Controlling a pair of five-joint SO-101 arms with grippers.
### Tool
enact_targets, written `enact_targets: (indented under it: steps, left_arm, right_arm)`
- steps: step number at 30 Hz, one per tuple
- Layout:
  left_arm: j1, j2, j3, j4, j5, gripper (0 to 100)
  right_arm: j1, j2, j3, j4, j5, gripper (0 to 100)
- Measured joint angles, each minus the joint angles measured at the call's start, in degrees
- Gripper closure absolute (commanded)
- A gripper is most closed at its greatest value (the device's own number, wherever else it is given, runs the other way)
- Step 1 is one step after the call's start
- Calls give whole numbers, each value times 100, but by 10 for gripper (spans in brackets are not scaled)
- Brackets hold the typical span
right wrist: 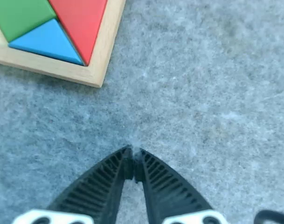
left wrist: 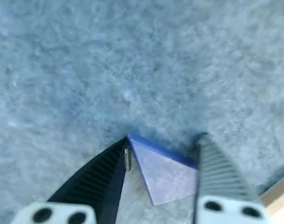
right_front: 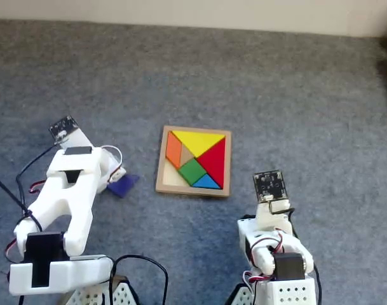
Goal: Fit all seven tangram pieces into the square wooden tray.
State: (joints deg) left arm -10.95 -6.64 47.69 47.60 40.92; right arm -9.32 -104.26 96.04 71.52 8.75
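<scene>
The square wooden tray [right_front: 159, 166] lies mid-table with yellow [right_front: 196, 138], red [right_front: 213, 157], orange [right_front: 173, 151], green [right_front: 192, 170] and light blue [right_front: 206, 182] pieces in it, plus a small tan triangle [right_front: 188, 154]. Its near-left corner shows bare pale wood. A dark blue triangle [left wrist: 166, 173] lies on the carpet left of the tray, also visible from above [right_front: 122, 185]. My left gripper [left wrist: 162, 144] has one finger against each side of it. My right gripper [right wrist: 134, 161] is shut and empty, hovering over carpet just off the tray's near-right corner [right wrist: 96, 79].
Grey carpet covers the whole table. The left arm [right_front: 69, 190] stretches from the near-left edge toward the tray. The right arm [right_front: 274, 248] sits folded at the near right. Black cables trail along the near edge.
</scene>
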Motion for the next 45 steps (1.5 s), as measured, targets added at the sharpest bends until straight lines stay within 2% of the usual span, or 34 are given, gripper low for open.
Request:
enact_targets:
  steps: [4,10,16,20,27,31,39,45]
  left_arm:
    - [88,0,0,-132,9,884]
    - [220,0,0,-290,-448,885]
    - [237,9,-246,-677,-1811,883]
    - [501,9,-387,-897,-2804,880]
    - [1029,9,-431,-923,-3174,884]
    - [1002,9,-431,-809,-2848,880]
    - [1002,-396,-853,1222,-624,880]
    - [1002,-431,-853,1530,484,876]
  right_arm:
    - [0,0,0,0,0,981]
    - [0,0,0,0,0,981]
    - [0,0,0,0,0,981]
    - [0,0,0,0,0,981]
    - [0,0,0,0,0,981]
    - [0,0,0,0,0,981]
    - [0,0,0,0,0,981]
    - [0,0,0,0,0,981]
